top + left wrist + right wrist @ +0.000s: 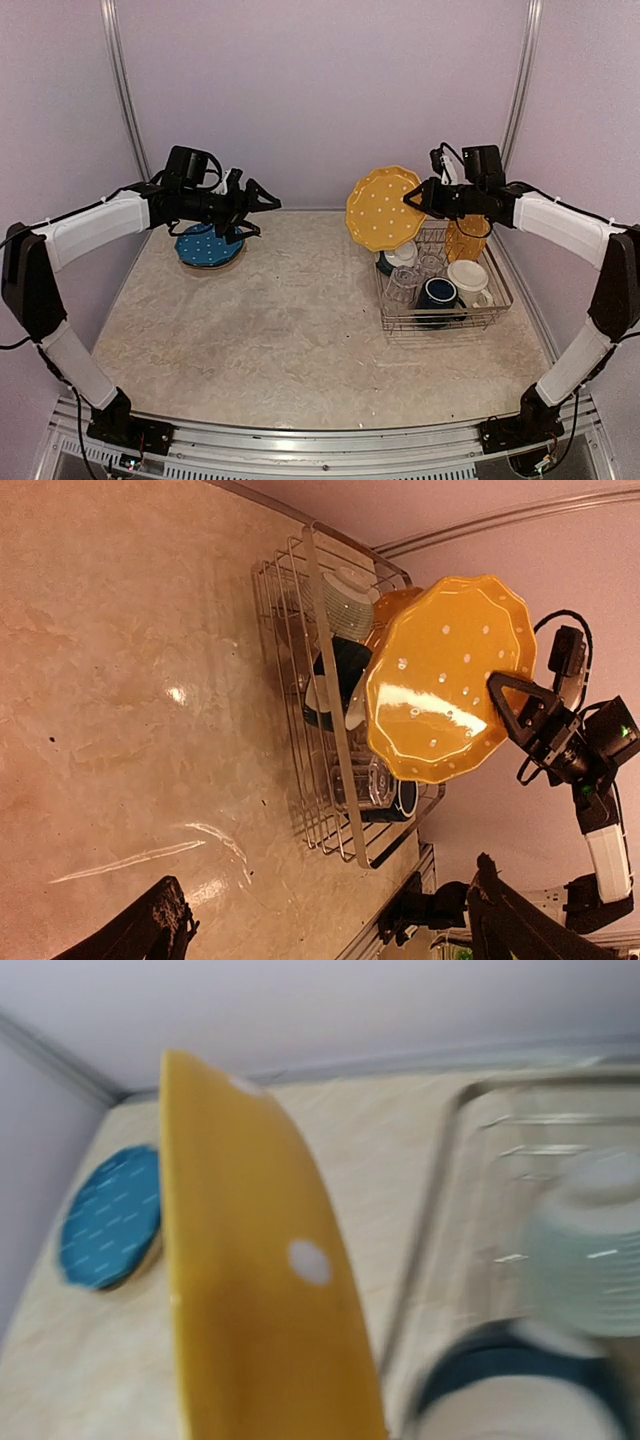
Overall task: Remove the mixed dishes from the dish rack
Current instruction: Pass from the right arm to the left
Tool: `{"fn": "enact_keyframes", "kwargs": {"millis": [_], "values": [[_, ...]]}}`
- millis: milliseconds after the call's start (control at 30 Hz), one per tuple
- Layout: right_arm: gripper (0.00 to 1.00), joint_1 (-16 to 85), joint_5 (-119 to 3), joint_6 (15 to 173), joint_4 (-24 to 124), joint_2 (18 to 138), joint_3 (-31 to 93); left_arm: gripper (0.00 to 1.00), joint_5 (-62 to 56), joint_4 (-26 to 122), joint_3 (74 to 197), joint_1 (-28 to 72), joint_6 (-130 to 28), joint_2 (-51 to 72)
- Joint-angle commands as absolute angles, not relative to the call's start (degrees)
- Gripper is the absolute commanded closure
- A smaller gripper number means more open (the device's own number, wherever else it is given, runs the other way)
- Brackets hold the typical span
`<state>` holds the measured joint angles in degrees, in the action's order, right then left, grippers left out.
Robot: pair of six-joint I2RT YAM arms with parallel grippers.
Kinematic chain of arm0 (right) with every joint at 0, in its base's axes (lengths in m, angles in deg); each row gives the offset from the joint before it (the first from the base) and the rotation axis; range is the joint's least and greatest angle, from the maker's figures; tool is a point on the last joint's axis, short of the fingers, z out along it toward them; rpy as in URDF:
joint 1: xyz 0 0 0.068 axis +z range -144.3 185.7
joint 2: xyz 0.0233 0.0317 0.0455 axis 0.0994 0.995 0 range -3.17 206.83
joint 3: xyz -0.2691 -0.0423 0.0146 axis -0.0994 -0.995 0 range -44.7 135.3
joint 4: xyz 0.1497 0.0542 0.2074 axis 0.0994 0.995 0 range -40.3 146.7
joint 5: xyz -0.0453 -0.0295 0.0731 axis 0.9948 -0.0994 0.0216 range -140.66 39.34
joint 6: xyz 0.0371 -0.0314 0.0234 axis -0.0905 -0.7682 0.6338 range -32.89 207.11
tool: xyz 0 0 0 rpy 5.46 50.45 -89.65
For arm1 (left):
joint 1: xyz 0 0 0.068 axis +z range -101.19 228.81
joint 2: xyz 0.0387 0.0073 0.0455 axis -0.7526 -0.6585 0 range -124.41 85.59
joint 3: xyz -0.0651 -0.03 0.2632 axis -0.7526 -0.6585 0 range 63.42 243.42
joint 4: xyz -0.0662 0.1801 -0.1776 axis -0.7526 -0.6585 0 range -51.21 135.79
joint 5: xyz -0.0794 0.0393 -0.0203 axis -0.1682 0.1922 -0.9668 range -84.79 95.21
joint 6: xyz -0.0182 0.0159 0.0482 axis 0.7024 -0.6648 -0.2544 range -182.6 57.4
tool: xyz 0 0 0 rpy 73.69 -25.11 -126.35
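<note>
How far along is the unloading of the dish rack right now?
Done: a blue plate lies on the table at far left, near the open left gripper. In hand: the right gripper holds a yellow plate raised above the dish rack. Left inside: a second yellow plate, bowl, navy mug, cream mug, clear glasses.

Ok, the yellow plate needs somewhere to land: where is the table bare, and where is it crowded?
Bare: the wide middle of the table between the blue plate and the dish rack, plus the near strip in front of them. Crowded: the dish rack, packed with mugs and glasses, and the far-left spot where the left tool hovers by the blue plate.
</note>
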<state>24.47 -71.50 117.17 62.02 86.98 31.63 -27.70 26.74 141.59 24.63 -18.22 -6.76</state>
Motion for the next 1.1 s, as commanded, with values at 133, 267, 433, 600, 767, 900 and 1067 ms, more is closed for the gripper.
{"fn": "enact_keyframes", "kwargs": {"millis": [133, 267, 433, 600, 767, 900, 1067], "values": [[1.0, 29.8, -82.0, 126.8, 42.2, 90.7, 31.1, 0.08, -37.4, 34.8, 143.3, 22.6, -11.0, -12.9], [1.0, 31.5, -84.1, 129.6, 38.9, 92.8, 31.1, 0.09, -39.7, 36.6, 143.5, 21.9, -8.6, -15.4], [1.0, 33.5, -86.0, 131.5, 36.7, 95.2, 32.0, 0.12, -41.3, 39.2, 143.6, 20.9, -6.4, -18.2], [1.0, 34.5, -87.1, 132.8, 35.3, 96.6, 32.2, 0.16, -42.6, 42.3, 143.4, 20.6, -4.5, -19.7], [1.0, 35.4, -88.3, 134.4, 33.6, 97.5, 32.1, 0.23, -43.5, 44.9, 143.0, 20.6, -2.4, -21.4], [1.0, 35.8, -89.0, 135.1, 32.8, 98.2, 32.0, 0.32, -44.2, 48.0, 142.5, 20.6, -0.5, -22.2], [1.0, 35.9, -89.2, 135.4, 32.5, 98.2, 31.8, 0.52, -43.8, 49.8, 141.4, 20.8, 0.4, -22.1]]}}
